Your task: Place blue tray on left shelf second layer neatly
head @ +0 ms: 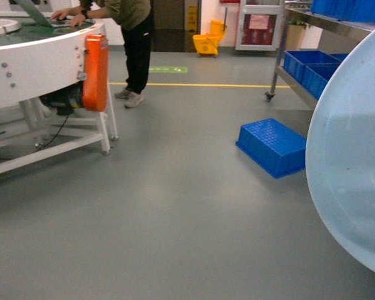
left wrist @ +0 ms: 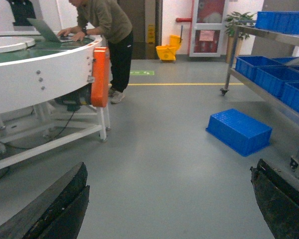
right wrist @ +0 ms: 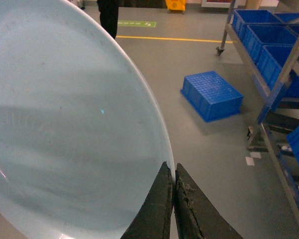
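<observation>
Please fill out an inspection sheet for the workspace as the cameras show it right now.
Surface: grey floor, no spills seen.
Job's things: blue tray held on edge by its rim; steel shelf on the right of all three views, its visible tiers loaded with blue crates.
Clutter: one blue crate upside down on the floor; yellow mop bucket far back.
Grippers: right gripper shut on the tray rim; left gripper open, holding nothing.
Cables: black cable under the white conveyor table.
Surroundings: person at a laptop on the table; yellow floor line.
</observation>
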Motion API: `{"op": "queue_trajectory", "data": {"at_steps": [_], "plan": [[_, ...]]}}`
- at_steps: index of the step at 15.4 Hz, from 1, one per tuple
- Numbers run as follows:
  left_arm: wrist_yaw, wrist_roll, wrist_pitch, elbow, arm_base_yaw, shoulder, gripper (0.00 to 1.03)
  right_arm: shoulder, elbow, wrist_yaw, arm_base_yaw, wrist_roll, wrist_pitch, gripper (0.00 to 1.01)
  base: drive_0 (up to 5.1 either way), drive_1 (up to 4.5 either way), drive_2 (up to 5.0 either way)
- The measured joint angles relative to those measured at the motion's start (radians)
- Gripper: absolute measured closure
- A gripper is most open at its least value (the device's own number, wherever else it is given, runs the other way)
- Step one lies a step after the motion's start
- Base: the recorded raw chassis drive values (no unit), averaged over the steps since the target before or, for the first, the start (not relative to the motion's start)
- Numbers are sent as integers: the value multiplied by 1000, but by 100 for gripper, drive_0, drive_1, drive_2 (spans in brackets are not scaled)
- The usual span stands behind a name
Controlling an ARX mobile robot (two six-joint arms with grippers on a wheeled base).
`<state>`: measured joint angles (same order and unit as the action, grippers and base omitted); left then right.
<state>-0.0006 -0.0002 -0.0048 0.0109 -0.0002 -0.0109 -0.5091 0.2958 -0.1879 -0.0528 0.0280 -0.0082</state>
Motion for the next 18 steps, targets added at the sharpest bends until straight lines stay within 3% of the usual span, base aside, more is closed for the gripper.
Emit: {"op": "queue_trajectory", "data": {"at_steps": [3,18], "plan": [[1,0,-2,0,0,0,5,1,0,0,0,0,2,99,187,13,-632],[1,0,-2,0,0,0,5,0,0,0,0,0,2,99,-157,-157,-157]]}}
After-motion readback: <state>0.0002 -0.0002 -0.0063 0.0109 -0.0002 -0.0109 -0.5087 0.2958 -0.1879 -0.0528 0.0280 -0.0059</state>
